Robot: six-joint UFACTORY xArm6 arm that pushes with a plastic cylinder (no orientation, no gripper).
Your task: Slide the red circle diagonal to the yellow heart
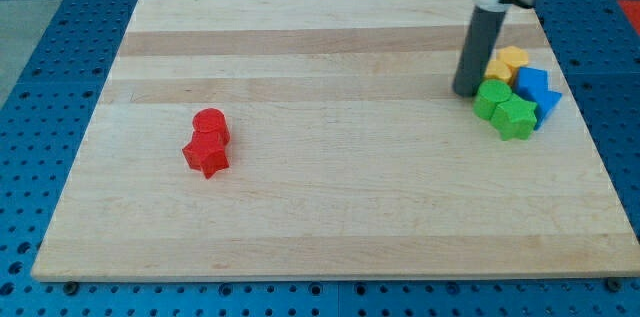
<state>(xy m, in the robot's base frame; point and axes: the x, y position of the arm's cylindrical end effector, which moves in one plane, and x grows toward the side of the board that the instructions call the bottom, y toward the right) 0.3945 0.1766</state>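
The red circle [211, 123] lies on the wooden board's left half, touching a red star [206, 155] just below it. A yellow block [507, 62], its shape unclear, sits at the view's right in a tight cluster. My tip [467, 91] stands at the cluster's left edge, beside the yellow block and just above-left of a green block [490, 98]. The tip is far to the right of the red circle.
The cluster also holds a green star [516, 117] and two blue blocks [534, 83] [546, 107], close to the board's right edge. The wooden board [330, 197] lies on a blue perforated table.
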